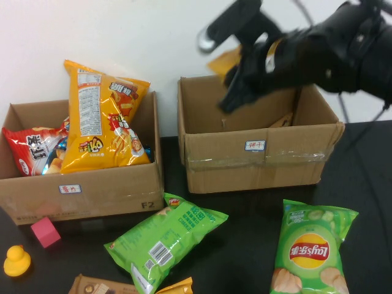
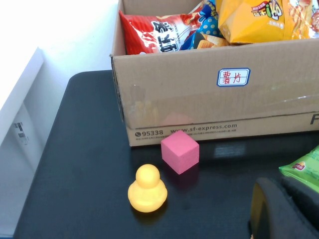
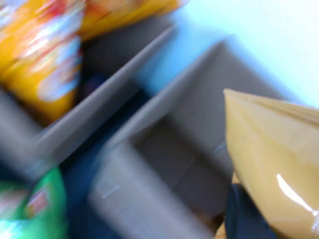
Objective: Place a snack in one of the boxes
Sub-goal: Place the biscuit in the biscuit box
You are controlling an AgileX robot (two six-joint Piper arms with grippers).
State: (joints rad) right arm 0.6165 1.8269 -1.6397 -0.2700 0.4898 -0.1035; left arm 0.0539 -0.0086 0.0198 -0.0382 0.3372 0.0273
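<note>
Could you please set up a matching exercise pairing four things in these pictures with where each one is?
Things:
1. Pink cube
2. Right gripper
3. Red snack bag
4. Left gripper

Places:
A. inside the left box
B. over the right box, by a yellow snack bag
C. well above the table, back from the left box
D. on the table beside the yellow duck

Pairs: 1-D, 2-B, 3-A, 4-C

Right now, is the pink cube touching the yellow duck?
Apart. The left wrist view shows bare black table between the pink cube and the yellow duck. Left claw is nearby; right claw is above the right box.
</note>
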